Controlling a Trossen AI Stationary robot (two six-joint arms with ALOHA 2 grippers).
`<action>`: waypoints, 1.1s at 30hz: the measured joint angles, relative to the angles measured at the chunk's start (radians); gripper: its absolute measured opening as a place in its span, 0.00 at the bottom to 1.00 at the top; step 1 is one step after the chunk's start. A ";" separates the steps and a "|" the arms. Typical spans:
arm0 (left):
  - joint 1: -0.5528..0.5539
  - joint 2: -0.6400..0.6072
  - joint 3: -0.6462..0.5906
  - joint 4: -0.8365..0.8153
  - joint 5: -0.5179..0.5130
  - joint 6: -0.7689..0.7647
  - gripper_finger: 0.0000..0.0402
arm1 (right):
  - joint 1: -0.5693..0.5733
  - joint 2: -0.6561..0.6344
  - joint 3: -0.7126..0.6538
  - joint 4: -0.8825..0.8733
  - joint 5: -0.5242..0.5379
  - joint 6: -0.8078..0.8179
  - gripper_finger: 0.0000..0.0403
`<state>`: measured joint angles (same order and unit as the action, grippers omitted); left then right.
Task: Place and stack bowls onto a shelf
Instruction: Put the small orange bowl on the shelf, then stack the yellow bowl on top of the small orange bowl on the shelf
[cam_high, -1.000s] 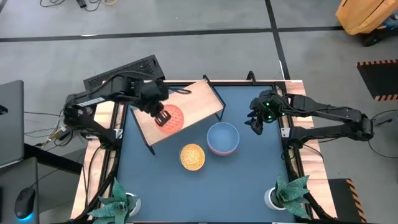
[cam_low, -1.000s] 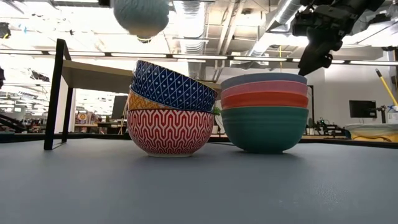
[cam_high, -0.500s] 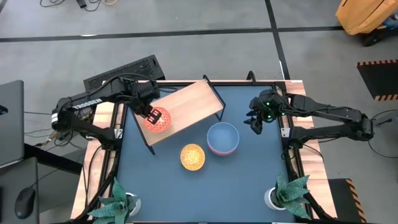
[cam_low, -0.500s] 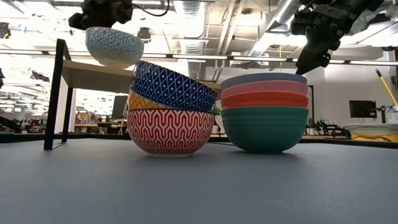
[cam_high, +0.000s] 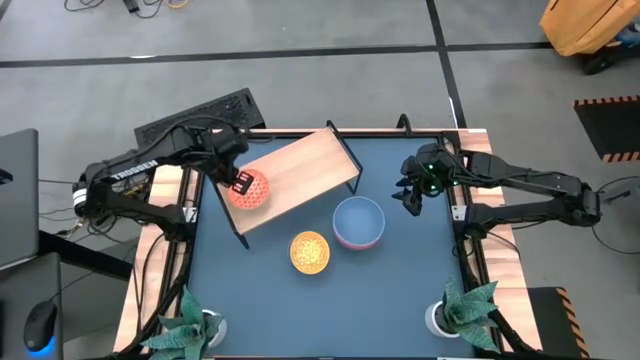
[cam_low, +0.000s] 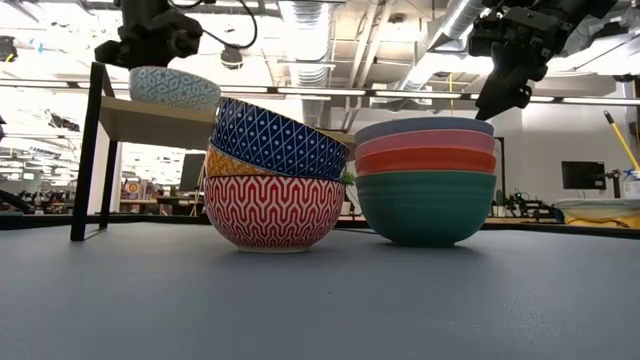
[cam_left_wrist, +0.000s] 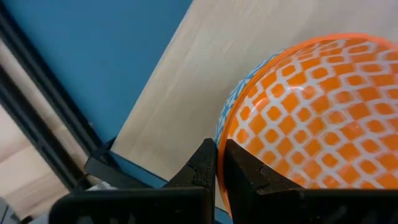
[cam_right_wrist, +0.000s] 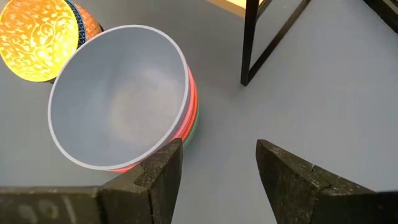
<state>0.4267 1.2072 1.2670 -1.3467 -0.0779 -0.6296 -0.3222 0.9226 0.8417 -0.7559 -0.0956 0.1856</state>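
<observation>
left gripper (cam_left_wrist: 216, 163): jaws pinched on orange lattice bowl (cam_high: 249, 189) rim, bowl on shelf (cam_high: 300, 165) | likely rigid, glazed-slippery, breakable; grip rim | right gripper (cam_right_wrist: 214, 163): jaws open, beyond shelf's end

Pale matt wooden shelf (cam_high: 296, 175); glossy glazed orange lattice bowl (cam_left_wrist: 311, 118).
</observation>
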 joint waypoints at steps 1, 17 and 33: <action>0.003 0.000 -0.007 0.016 0.013 0.000 0.00 | 0.000 0.000 0.000 0.000 0.000 0.000 0.57; 0.005 0.000 -0.010 0.021 -0.016 0.008 0.31 | 0.000 0.000 0.000 0.000 0.000 -0.003 0.57; -0.046 0.000 0.316 0.023 0.007 0.109 0.50 | 0.000 0.000 0.000 0.000 0.000 -0.002 0.57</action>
<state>0.3811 1.2067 1.5831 -1.3235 -0.0713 -0.5211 -0.3222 0.9226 0.8417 -0.7555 -0.0959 0.1833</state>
